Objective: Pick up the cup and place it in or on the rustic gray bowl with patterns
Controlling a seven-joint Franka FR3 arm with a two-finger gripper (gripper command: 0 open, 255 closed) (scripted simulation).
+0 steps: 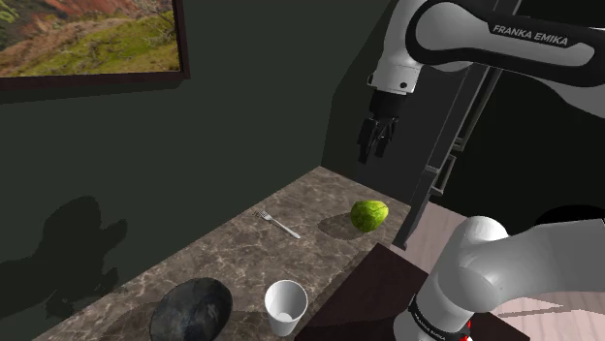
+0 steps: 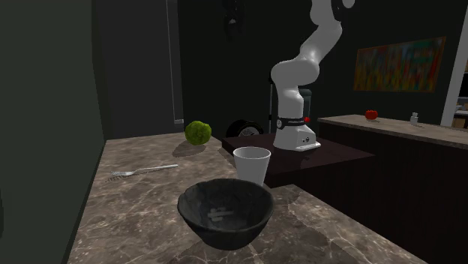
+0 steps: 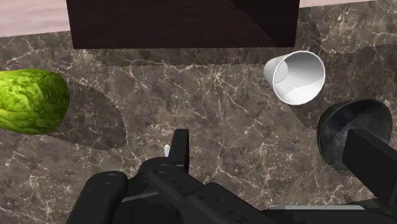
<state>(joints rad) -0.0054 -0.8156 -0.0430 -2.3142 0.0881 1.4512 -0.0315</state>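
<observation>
My fingers [image 3: 180,147] are spread wide with nothing between them, and I hang high over the desk [image 1: 223,254], above the end where the lettuce [image 1: 369,215] lies. The cup [image 1: 285,306] stands upright, mouth up, at the other end. It is close to the desk's edge by my stand [image 1: 361,291] and just beside the dark bowl [image 1: 191,310], with a small gap between the two. A fork [image 1: 279,225] lies between the lettuce and the cup, off to the wall side.

The step in hand is the reach, as I judge it. I should travel across first and come down only once I am over the cup, so I pass clear of the lettuce and fork. I want one finger on each side of the cup's wall, taken a little below the rim. The jaws should be turned so the finger nearest the bowl slips into that gap without nudging the bowl. The cup looks light and thin, so a gentle squeeze should do; a hard one could tip or pop it out.
</observation>
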